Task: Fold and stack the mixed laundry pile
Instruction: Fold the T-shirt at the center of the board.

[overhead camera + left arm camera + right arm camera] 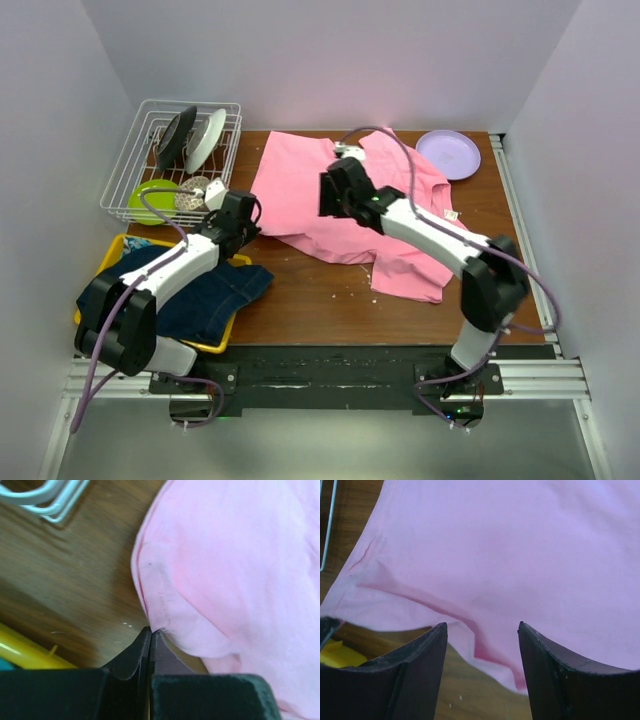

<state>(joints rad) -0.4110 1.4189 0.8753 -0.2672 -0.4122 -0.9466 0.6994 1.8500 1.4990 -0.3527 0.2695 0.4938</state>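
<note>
Found the pink T-shirt (330, 205) spread over the far middle of the table (310, 300), the left pincer (151, 632) clamped shut on its near-left hem and the right pincer (482, 630) gaping above the cloth, gripping nothing. Noted the denim jacket (215, 290) heaped in the yellow tray (110, 252) (one side spilling over the rim), and upright dishes (205, 140) plus a green bowl (155, 195) in the wire rack (128, 160).

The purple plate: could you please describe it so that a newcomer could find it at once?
Look at the wooden table and follow the pink T-shirt to the far right corner. The purple plate lies flat there on the bare wood. It is the only dish outside the wire rack on the left.
</note>
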